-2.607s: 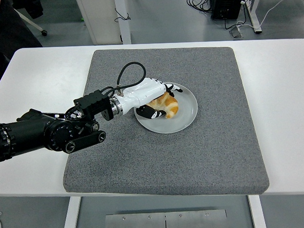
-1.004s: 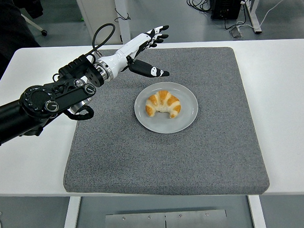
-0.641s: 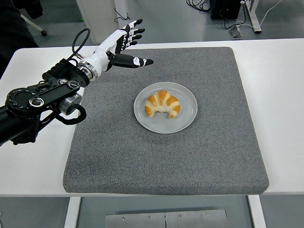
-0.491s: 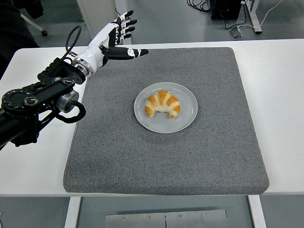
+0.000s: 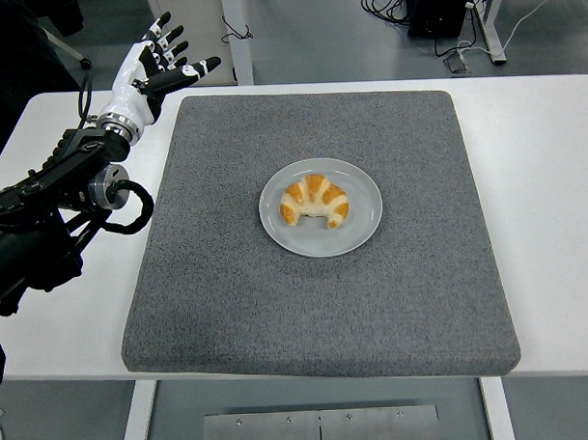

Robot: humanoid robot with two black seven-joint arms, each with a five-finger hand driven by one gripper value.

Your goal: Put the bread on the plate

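Note:
A golden croissant (image 5: 314, 201) lies on the grey plate (image 5: 362, 222) in the middle of the grey mat. My left hand (image 5: 165, 62) is raised above the mat's far left corner, well away from the plate, with its white and black fingers (image 5: 200, 66) spread and holding nothing. The black left arm (image 5: 52, 199) runs down along the table's left side. The right arm is not visible.
The grey felt mat (image 5: 316, 306) covers most of the white table (image 5: 553, 172). A dark-clothed person stands at the top left corner. Cables and a black box lie on the floor beyond the table.
My left hand let go of the croissant on the plate, then lifted and drew back to the left, ending above the mat's far left corner. The croissant and plate stayed put.

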